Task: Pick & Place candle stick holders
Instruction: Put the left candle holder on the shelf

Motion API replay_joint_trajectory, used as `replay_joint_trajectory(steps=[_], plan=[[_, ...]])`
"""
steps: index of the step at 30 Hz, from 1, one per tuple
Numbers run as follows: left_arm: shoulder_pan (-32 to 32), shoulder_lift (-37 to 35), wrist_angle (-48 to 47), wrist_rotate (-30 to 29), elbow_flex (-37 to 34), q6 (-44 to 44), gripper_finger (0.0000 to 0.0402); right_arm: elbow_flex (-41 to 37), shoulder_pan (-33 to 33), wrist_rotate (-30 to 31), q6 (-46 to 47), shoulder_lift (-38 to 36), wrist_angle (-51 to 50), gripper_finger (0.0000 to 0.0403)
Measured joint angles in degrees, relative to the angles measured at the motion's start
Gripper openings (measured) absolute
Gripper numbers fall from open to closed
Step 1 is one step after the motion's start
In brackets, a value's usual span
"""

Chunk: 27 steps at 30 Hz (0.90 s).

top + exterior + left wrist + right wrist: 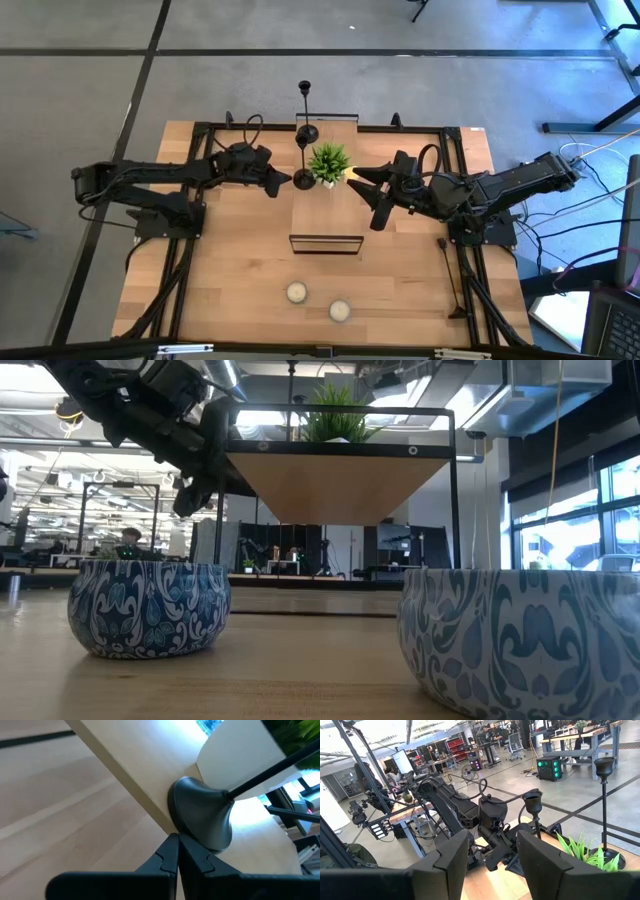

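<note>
Two black candle stick holders stand on the raised wooden shelf point(300, 205) beside a green potted plant point(329, 163). The shorter one point(302, 165) rests on its round base at the shelf's left edge. The taller one point(305, 110) stands on its base toward the far edge. My left gripper point(286, 181) is shut at the shorter holder's base point(202, 817). My right gripper point(368, 194) hangs open over the right part of the shelf, right of the plant, with nothing between its fingers point(452, 857). My left gripper has its shut fingertips point(176, 845) against the rim of the shorter holder's round base point(176, 822), on the side facing the table's left. The fingers come from the table's left, slanting a little down. The holder stands on the shelf top, its base at the shelf's edge.
Two round candles in blue-and-white patterned tins point(296, 292) point(340, 310) sit on the table near its front edge. A third black candle stick holder lies on the table by the right arm's base. The shelf's black frame point(452, 490) rises over the table's middle.
</note>
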Motion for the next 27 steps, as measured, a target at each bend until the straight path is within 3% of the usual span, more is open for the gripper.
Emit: replay_joint_trajectory(steps=[8,27], plan=[[-1.97,3.68,4.42,-0.43,0.00,-0.50,0.0002,0.00,0.00,0.06,0.00,0.00,0.00,0.0172],[-1.46,0.55,1.32,-1.07,0.02,0.02,0.0002,0.00,0.00,0.04,0.00,0.00,0.06,0.0172]])
